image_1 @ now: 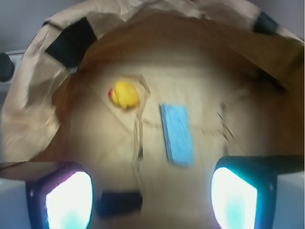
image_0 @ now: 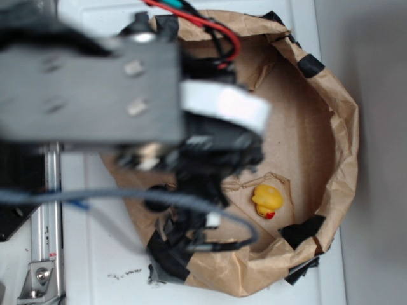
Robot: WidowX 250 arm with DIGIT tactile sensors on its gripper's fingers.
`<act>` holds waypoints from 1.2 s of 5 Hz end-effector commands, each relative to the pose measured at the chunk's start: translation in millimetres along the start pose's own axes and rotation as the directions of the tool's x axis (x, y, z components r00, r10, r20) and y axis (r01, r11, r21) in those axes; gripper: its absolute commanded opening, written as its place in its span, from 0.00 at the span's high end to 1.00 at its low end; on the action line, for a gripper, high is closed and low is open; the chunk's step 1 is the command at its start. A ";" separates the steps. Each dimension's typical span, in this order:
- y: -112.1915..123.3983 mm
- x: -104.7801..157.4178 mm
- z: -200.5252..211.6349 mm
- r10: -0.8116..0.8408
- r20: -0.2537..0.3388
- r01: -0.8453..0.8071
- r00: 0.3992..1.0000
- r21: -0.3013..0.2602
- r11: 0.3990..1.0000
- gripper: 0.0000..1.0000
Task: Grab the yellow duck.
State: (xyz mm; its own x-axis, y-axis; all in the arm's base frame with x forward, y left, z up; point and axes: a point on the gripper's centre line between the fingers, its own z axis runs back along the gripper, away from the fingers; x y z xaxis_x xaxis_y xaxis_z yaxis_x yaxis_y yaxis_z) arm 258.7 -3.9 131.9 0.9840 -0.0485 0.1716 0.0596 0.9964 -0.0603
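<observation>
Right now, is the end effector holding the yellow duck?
No, the yellow duck lies on the brown paper, well ahead of the open end effector.

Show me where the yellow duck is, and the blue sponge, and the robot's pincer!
yellow duck (image_1: pixel 125 94): wrist view, on its round body.
blue sponge (image_1: pixel 176 134): wrist view, middle of its flat top.
pincer (image_1: pixel 151 198): wrist view, midway between the two glowing fingertips.

Arm stretched across the top view, blurred and close to the lens. Gripper (image_1: pixel 151 195) points down, fingers (image_1: pixel 69 200) spread wide apart, nothing between them.
</observation>
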 end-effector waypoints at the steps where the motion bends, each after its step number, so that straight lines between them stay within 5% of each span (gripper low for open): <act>1: 23.9 52.1 -20.5 0.047 0.099 -0.043 0.994 -0.046 0.998 0.00; 3: 4.0 63.7 -80.0 -0.088 -0.026 0.089 0.996 0.031 0.996 0.00; 6: -15.4 48.1 -57.3 -0.175 0.040 0.177 0.984 -0.061 0.982 0.00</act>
State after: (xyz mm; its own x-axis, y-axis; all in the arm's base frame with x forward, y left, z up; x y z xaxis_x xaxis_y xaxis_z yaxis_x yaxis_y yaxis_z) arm 309.6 -23.5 64.0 0.9660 -0.2128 0.1470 0.2301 0.9667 -0.1123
